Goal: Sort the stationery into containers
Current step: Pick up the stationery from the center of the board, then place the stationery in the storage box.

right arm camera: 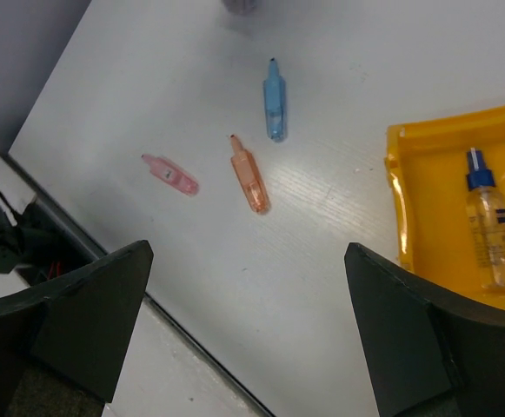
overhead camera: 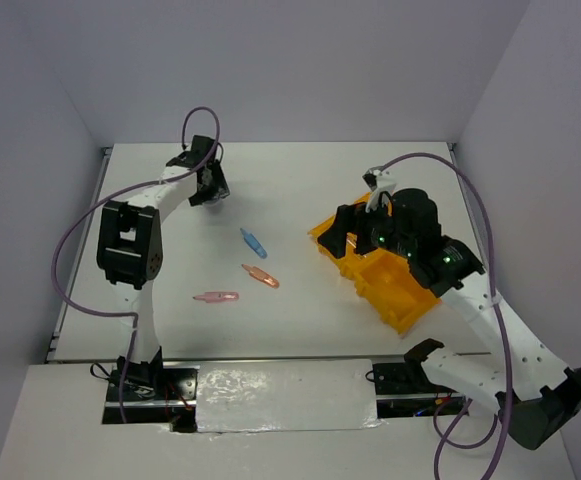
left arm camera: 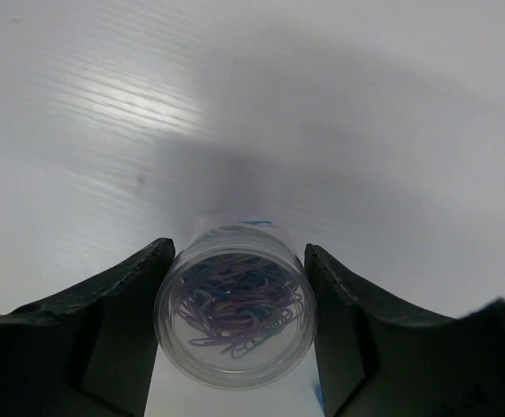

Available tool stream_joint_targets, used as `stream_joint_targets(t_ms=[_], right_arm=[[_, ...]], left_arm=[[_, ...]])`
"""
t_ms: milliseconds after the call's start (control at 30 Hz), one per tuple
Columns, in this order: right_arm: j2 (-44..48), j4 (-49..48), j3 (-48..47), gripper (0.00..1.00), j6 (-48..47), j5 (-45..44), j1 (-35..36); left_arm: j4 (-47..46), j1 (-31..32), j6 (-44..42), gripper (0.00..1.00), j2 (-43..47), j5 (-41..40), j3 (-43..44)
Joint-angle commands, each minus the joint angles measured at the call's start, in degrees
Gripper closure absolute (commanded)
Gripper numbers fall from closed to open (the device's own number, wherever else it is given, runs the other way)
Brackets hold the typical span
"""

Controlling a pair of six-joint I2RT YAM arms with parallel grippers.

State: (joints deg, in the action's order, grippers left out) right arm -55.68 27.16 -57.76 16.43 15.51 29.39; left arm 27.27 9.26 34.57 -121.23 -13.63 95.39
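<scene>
Sorting looked barely begun, to my judgement; from above, the left gripper (overhead camera: 210, 186) reached over the far left part of the white table (overhead camera: 300, 180), while the right arm (overhead camera: 440, 262) hung over the orange-yellow tray (overhead camera: 402, 298) towards the right edge; between them, well apart from the tray, lay the blue pen-like piece (overhead camera: 253, 242), a salmon pen-like piece (overhead camera: 261, 276) and a paler pink pen-like piece (overhead camera: 216, 297), all loose on the surface; the left wrist view showed both fingers (left arm camera: 122, 321) pressed to the sides of the greyish clear round cup (left arm camera: 235, 375), clamped on it, with coloured paper clips (left arm camera: 235, 308) heaped inside; whether the cup stood on the table or was raised, I could not tell; the right wrist view showed the right gripper (right arm camera: 248, 278) spread wide with nothing between its fingers, and the tiny blue-capped bottle (right arm camera: 493, 228) lying in a tray compartment, the only item seen put away; three pen pieces and the cup remained to be sorted, and the tape ring appeared in no view; the table was white and faintly ribbed, with soft glare; pale lilac-grey walls (overhead camera: 300, 60) closed it in; purple cables (overhead camera: 65, 260) looped from each arm.
</scene>
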Motion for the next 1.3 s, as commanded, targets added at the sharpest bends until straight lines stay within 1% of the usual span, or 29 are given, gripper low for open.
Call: stream_joint_targets(t_ms=[0, 33, 67, 100, 133, 167, 200, 233, 267, 300, 333, 400, 433, 467, 500, 567, 600, 633, 667, 700, 733, 767, 833, 867, 967, 1100, 1200, 1267], right_arm=[[5.48, 3.77, -5.08, 0.0, -0.34, -9.42, 0.41], [7.76, 4.74, -5.78, 0.0, 0.18, -13.62, 0.41], [9.09, 6.57, -5.96, 0.0, 0.71, -15.49, 0.32], [10.4, 7.38, -6.14, 0.0, 1.15, -18.38, 0.32], [12.94, 8.34, -6.23, 0.0, 2.37, -22.5, 0.32], [14.27, 9.83, -6.4, 0.0, 3.17, -24.71, 0.32], [15.5, 10.54, -6.49, 0.0, 4.22, -26.82, 0.23], [18.39, 10.81, -6.49, 0.0, 5.79, -28.5, 0.32], [19.72, 10.99, -6.49, 0.0, 6.51, -30.26, 0.23], [20.95, 11.34, -6.75, 0.0, 7.12, -31.06, 0.23], [23.14, 12.12, -7.19, 0.0, 7.91, -31.76, 0.32], [24.65, 13.35, -8.94, 0.0, 8.27, -32.2, 0.41], [25.44, 15.01, -9.73, 0.0, 8.27, -32.38, 0.32], [25.71, 15.9, -10.53, 0.0, 8.36, -32.64, 0.23], [25.88, 16.69, -12.1, 0.0, 8.36, -32.65, 0.41], [26.67, 18.71, -13.86, 0.0, 8.62, -32.12, 0.32], [26.94, 19.33, -14.4, 0.0, 8.8, -31.51, 0.32], [27.64, 20.12, -15.01, 0.0, 8.8, -30.46, 0.41], [27.82, 20.48, -15.71, 0.0, 8.71, -28.27, 0.41], [28.25, 21.18, -16.07, 0.0, 8.8, -27.47, 0.32], [28.26, 21.18, -16.25, 0.0, 8.8, -26.76, 0.32], [28.61, 21.53, -16.16, 0.0, 8.71, -26.24, 0.32], [28.61, 22.06, -16.16, 0.0, 8.36, -25.09, 0.23], [28.35, 22.41, -16.16, 0.0, 7.84, -24.91, 0.32], [27.82, 22.94, -15.98, 0.0, 7.04, -23.86, 0.23], [28.26, 22.24, -14.93, 0.0, 6.78, -23.15, 0.23], [28.7, 21.8, -14.49, 0.0, 6.69, -22.89, 0.32], [28.7, 21.8, -14.49, 0.0, 6.43, -23.24, 0.32]], left_arm=[[-1.33, 7.5, -2.13, 0.96, 11.26, 0.44, 0.58], [-2.47, 9.1, -2.57, 0.96, 12.93, 2.01, -0.03], [-6.48, 10.68, -3.44, 0.96, 15.91, 3.24, -0.38], [-9.13, 13.91, -4.06, 0.94, 16.98, 5.17, -0.65], [-12.47, 15.77, -4.94, 0.94, 17.69, 9.98, -1.17], [-18.33, 17.53, -6.17, 0.93, 17.87, 12.03, -1.18], [-20.48, 20.86, -6.35, 0.93, 17.17, 13.18, -0.74], [-21.98, 22.46, -6.79, 0.95, 15.95, 15.45, 2.13], [-22.78, 23.86, -6.88, 0.96, 12.8, 19.82, 4.51], [-24.52, 26.75, -6.71, 0.97, 11.29, 21.26, 6.63], [-26.19, 28.26, -6.44, 0.97, 8.41, 24.67, 10.04], [-29.8, 31.85, -5.74, 0.96, 5.93, 26.72, 12.87], [-32.34, 33.09, -5.22, 0.95, 4.35, 29.07, 16.11], [-33.41, 35.02, -4.95, 0.95, 1.2, 30.05, 17.97], [-34.9, 35.91, -4.6, 0.95, -0.48, 30.67, 21.73], [-37.18, 38.19, -4.07, 0.95, -5.56, 33.03, 25.96], [-38.68, 38.81, -3.98, 0.94, -6.99, 33.4, 26.68], [-42.35, 39.43, -3.89, 0.94, -9.53, 33.58, 26.95], [-43.95, 40.48, -3.98, 0.93, -10.77, 33.58, 27.82], [-45.01, 40.92, -3.98, 0.93, -13.39, 33.06, 28.96], [-45.11, 41.28, -4.07, 0.93, -13.42, 32.88, 30.1], [-45.28, 42.06, -4.16, 0.93, -16.2, 32.96, 32.81], [-44.58, 42.77, -5.12, 0.92, -19.29, 32.97, 35.2], [-44.49, 43.56, -5.65, 0.9, -19.92, 32.96, 36.25], [-44.67, 44.97, -7.93, 0.85, -21.06, 32.09, 36.26], [-41.95, 45.94, -10.66, 0.83, -23.43, 30.24, 37.58], [-40.72, 46.2, -11.1, 0.8, -24.4, 30.06, 37.15], [-39.67, 46.64, -12.15, 0.71, -24.67, 29.63, 36.97]])
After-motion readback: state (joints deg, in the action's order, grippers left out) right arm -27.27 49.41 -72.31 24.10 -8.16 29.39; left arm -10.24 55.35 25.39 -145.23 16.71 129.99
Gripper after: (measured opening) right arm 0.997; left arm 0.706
